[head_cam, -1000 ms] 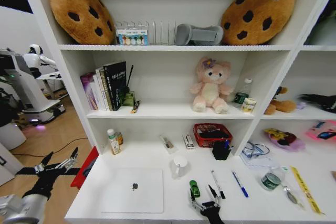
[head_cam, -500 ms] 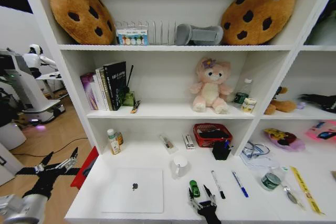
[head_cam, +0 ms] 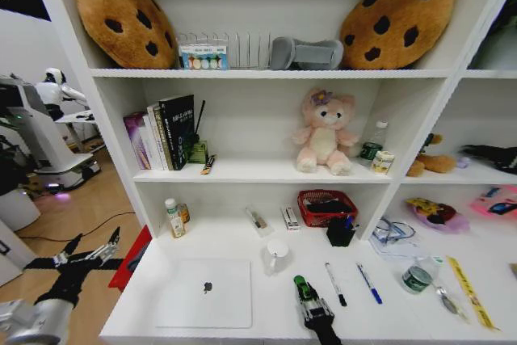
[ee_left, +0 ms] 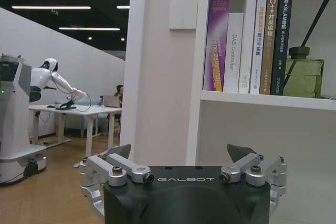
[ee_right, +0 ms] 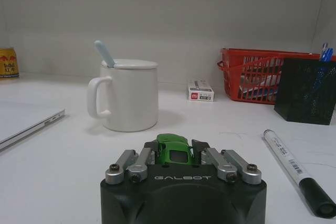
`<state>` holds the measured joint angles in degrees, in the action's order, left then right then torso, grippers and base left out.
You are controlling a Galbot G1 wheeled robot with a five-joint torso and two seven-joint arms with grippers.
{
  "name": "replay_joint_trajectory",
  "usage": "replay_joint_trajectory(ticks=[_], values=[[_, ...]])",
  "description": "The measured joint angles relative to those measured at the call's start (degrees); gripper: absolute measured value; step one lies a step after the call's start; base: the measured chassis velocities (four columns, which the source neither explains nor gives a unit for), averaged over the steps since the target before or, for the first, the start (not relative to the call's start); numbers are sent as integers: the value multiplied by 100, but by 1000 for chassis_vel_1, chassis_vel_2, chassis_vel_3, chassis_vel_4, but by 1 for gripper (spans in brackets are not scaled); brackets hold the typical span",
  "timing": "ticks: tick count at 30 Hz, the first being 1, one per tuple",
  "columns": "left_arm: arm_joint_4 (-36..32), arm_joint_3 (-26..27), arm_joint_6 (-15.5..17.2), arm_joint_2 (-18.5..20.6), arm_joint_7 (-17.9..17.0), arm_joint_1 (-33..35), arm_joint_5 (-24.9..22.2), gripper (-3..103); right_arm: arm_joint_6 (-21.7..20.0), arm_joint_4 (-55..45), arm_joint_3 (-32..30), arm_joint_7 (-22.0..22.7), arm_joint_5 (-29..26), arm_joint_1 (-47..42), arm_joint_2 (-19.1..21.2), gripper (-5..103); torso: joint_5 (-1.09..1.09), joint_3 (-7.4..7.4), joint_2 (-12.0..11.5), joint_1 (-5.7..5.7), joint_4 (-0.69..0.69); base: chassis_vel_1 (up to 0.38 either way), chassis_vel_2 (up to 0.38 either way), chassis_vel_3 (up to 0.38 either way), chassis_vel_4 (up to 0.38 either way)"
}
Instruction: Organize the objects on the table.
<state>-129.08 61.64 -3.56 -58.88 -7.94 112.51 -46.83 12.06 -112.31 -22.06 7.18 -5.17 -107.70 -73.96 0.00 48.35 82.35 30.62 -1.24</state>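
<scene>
A tiny green toy car [head_cam: 301, 286] [ee_right: 173, 149] stands on the white table [head_cam: 230, 241] near its front edge, and my right gripper [head_cam: 309, 300] [ee_right: 174, 148] is shut on it from behind. A closed silver laptop [head_cam: 206, 292] [ee_right: 26, 121] lies left of the car. A black marker [head_cam: 335, 283] [ee_right: 296, 169] and a blue pen [head_cam: 369, 283] lie to the car's right. My left gripper [head_cam: 85, 254] [ee_left: 181, 156] hangs open off the table's left end, beside the shelf unit's side wall.
A white mug [head_cam: 276, 254] [ee_right: 128, 95] with a spoon stands just behind the car. Farther back are a red basket [head_cam: 326, 208] [ee_right: 252, 80], a black mesh pen holder [head_cam: 341, 232] [ee_right: 306, 90] and an eraser box [ee_right: 200, 91]. A clear bottle [head_cam: 417, 278] and ruler [head_cam: 468, 291] lie to the right.
My right gripper slid forward to the green toy car and its spread fingers closed on it. The left arm has not moved.
</scene>
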Motion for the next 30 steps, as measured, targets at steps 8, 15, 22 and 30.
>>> replay_joint_trajectory(ticks=[8, 15, 22, 30], values=[[0, 0, 0, 0, 0, 0, 0, 100, 50, -253, -115, -3, -3, -132, 27, 33, 1, 0, 0, 0, 0, 0, 0, 0, 0], [1, 0, 0, 1, 1, 0, 0, 100, 38, -1891, -720, 32, -278, -781, 434, 33, 0, 0, 0, 0, -2, 0, 0, 0, 0], [1, -1, -1, 2, 1, 0, 1, 100, -1349, -3110, -1323, 254, -2127, 0, 1647, 33, 0, 0, 0, -2, -1, 0, 0, 0, 0], [1, -1, -2, 1, -1, -1, 1, 100, -2284, -3165, -1653, 657, -4420, 2181, 3343, 33, 0, 1, -1, 0, 2, 0, 0, 0, 0]])
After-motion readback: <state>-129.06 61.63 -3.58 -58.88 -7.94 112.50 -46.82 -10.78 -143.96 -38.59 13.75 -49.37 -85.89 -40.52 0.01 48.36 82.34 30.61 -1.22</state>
